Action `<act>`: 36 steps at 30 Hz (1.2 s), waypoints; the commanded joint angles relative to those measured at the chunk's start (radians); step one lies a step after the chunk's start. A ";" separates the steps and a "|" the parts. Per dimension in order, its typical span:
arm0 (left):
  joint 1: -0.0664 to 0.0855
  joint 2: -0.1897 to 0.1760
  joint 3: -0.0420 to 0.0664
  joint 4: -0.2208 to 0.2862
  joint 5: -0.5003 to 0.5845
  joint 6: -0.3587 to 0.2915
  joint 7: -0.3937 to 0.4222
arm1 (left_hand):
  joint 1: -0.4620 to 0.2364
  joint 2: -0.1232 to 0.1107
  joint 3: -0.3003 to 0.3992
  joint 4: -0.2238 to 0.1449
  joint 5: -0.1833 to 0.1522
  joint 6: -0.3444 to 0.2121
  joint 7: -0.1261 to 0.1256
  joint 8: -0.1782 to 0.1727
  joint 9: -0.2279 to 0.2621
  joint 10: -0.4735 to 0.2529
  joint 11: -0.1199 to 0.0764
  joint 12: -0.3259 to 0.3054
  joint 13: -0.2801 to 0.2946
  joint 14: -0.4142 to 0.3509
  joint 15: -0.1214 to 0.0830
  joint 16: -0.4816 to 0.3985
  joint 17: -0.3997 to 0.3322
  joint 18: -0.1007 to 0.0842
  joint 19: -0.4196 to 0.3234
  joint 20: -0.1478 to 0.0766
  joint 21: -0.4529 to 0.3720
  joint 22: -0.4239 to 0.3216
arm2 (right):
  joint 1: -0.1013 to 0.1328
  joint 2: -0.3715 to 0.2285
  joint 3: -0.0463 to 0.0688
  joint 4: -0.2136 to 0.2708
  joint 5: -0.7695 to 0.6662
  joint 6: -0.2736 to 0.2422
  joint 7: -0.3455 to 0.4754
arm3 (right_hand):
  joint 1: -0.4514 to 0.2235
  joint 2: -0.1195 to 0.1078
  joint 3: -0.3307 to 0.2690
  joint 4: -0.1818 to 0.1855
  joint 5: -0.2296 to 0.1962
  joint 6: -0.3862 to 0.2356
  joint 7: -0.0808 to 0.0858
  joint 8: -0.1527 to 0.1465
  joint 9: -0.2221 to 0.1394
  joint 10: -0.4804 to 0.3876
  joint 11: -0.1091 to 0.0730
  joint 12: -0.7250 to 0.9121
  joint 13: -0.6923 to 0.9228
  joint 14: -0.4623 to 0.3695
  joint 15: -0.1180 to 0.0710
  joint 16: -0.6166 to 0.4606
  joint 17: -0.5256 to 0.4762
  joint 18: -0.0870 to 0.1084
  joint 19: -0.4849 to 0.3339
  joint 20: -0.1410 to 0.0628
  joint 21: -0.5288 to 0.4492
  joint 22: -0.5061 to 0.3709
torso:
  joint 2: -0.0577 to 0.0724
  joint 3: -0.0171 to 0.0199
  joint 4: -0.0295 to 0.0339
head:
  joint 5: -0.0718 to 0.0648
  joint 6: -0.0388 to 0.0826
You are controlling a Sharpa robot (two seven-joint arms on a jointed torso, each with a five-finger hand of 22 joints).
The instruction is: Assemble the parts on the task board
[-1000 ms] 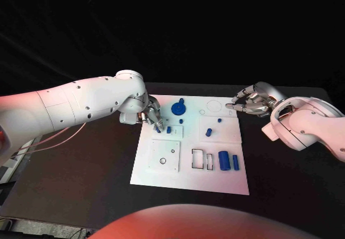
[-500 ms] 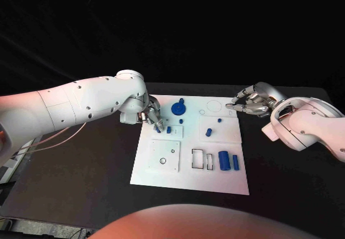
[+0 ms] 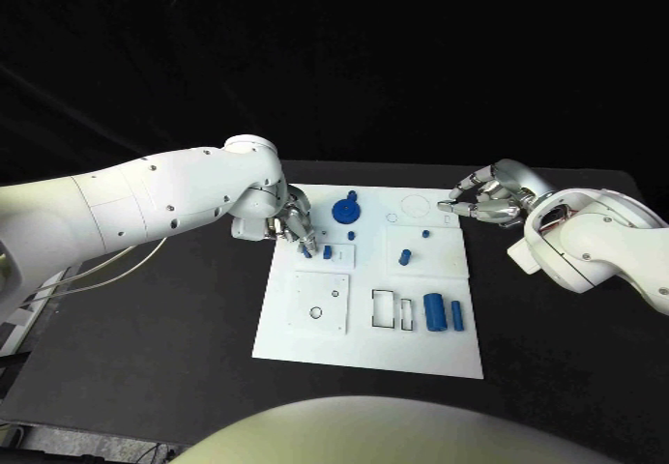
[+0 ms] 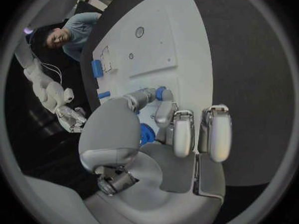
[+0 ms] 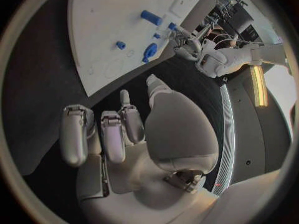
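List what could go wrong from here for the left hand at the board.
1. The left hand pinches a small blue peg at its fingertips over the task board; so slight a hold might let it slip or tilt.
2. Another blue peg stands right beside those fingers and could get knocked.
3. The right hand holds nothing beside the board's far corner, so the board may shift under a push.

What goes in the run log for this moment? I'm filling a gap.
left hand: pinching small blue part over task board | right hand: empty, fingers curled, off board's far right corner
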 commanded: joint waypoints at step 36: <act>-0.007 -0.001 -0.003 -0.007 0.059 0.045 -0.023 | 0.004 0.012 0.152 -0.163 0.003 -0.001 -0.008 -0.006 0.002 0.006 -0.001 -0.002 0.002 0.102 0.004 0.004 0.263 -0.004 0.083 0.004 0.004 0.250 | -0.001 0.000 0.000 0.001 -0.011 0.013 0.001 | 0.008 -0.002 -0.007 -0.001 0.005 -0.006 0.002 0.007 0.001 -0.005 -0.002 -0.003 0.067 0.104 -0.006 0.004 0.263 0.020 0.018 -0.006 -0.004 0.174 | 0.001 0.0001 -0.0003 | 0.001 0.000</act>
